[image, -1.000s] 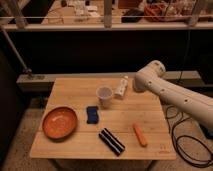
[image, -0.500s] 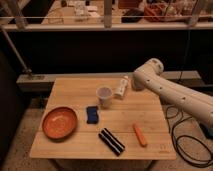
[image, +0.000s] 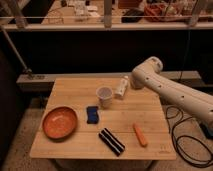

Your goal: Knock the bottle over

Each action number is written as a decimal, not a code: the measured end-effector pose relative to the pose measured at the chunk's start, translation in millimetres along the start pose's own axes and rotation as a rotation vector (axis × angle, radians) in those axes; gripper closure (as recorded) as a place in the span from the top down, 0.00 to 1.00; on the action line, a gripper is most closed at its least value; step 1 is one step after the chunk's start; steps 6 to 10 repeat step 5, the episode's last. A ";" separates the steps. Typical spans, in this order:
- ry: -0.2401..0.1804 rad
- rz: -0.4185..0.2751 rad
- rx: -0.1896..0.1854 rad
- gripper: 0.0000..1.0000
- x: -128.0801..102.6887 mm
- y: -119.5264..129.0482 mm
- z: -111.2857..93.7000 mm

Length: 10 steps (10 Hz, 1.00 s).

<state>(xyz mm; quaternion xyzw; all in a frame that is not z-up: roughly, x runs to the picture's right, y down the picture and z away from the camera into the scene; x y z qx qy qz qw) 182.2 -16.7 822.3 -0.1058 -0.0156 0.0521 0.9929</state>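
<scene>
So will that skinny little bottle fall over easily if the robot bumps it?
No. The bottle already lies on its side, so a nudge can't tip it over. It seems white plastic, so likely light. If bumped, it may roll on the table. The gripper sits right beside it.

A white arm (image: 175, 92) reaches in from the right over the wooden surface (image: 75, 87). Its claw (image: 131, 82) sits at the arm's rounded end, right beside the bottle (image: 121, 88), which lies on its side near the far edge. Just left of the bottle stands a cup (image: 104, 96). Nearer the front lie a blue sponge (image: 92, 114), an orange bowl (image: 59, 122), a dark striped bar (image: 112, 141) and a carrot (image: 140, 134).
</scene>
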 end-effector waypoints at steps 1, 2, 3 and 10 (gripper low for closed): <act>-0.004 0.000 -0.002 0.02 -0.4 -1.0 0.5; -0.008 0.001 -0.003 0.02 -0.5 -2.2 0.3; -0.011 0.001 -0.003 0.02 -1.1 -3.4 0.7; -0.022 0.000 -0.004 0.02 -3.5 -6.8 2.4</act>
